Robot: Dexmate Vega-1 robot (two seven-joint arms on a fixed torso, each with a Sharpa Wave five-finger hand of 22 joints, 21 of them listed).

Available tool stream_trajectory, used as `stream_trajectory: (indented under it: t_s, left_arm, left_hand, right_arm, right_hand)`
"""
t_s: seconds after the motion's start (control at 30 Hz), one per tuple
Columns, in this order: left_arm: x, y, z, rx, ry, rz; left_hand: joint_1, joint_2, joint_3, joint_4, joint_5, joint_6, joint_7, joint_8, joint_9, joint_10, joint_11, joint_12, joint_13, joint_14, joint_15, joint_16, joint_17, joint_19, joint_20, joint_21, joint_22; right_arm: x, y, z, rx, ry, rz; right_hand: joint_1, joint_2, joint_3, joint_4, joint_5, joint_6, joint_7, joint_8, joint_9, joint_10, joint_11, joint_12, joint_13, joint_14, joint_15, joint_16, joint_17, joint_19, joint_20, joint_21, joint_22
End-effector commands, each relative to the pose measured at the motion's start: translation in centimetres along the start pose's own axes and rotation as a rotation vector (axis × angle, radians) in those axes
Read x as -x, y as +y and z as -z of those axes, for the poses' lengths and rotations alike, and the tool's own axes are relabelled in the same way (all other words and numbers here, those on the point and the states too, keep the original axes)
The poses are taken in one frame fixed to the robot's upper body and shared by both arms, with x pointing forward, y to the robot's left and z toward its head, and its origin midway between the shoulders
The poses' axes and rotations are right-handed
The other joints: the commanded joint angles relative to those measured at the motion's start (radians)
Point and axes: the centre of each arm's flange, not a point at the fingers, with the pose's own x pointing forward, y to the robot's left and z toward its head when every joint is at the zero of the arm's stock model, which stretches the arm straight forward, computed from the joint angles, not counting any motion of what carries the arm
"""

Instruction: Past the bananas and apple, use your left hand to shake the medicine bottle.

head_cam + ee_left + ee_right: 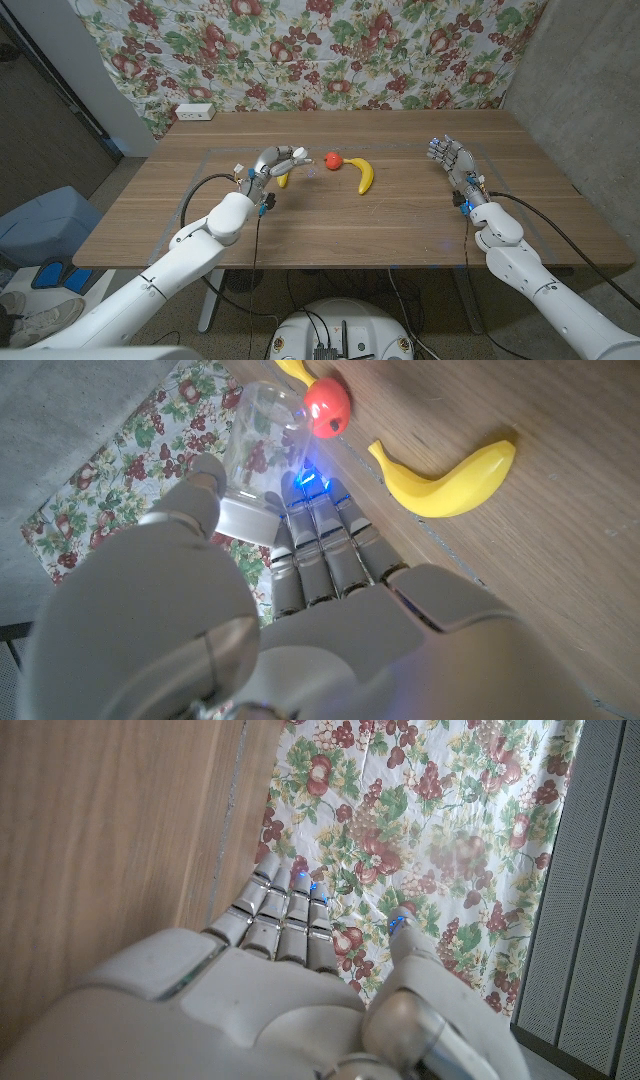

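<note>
Clear plastic showed between thumb and fingers: the left hand (300, 600) held the medicine bottle (255, 455) lifted off the bench (420, 215), presumably for shaking, beside the apple (333, 160) and bananas (363, 175). Far right, the right hand (452, 160) waited, fingers spread, holding nothing.

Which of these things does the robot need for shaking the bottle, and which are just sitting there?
Needed for the job:
- medicine bottle, clear with a white cap, held in the left hand

Just sitting there:
- apple and bananas
- right hand, holding nothing
- white power strip at the table's back edge
- flowery cloth behind
</note>
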Motion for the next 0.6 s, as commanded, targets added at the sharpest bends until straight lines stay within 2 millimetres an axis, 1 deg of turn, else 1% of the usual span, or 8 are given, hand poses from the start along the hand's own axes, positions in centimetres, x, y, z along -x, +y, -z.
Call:
stream_trajectory:
  t_s: [0.03,0.6]
  left_arm:
    - [0.3,1.2,0.5,0.133,0.022,-0.030]
    - [0.7,2.5,1.3,0.262,0.032,-0.066]
  left_hand:
    - [0.164,0.169,0.000,0.004,0.006,0.083,-0.024,0.100,0.028,0.216,-0.194,0.049,0.099,0.012,-0.161,0.008,0.004,0.009,0.003,0.005,0.005]
    - [0.175,0.165,-0.008,0.003,0.007,0.095,-0.019,0.101,0.031,0.227,-0.189,0.058,0.109,0.025,-0.160,0.010,0.004,0.011,0.000,0.009,0.005]
  right_arm:
    - [-0.2,0.4,0.0,0.003,-0.002,-0.009]
    - [0.1,0.9,-0.1,0.002,-0.002,-0.009]
  right_hand:
    - [0.004,0.008,0.001,-0.003,0.005,0.007,0.001,0.004,0.005,0.005,-0.001,0.008,-0.001,0.006,0.000,0.005,0.001,0.006,-0.002,-0.004,0.002]
    - [0.004,0.008,0.001,-0.003,0.005,0.008,0.000,0.005,0.005,0.005,-0.001,0.009,-0.002,0.006,-0.001,0.005,0.001,0.010,-0.002,-0.011,0.002]
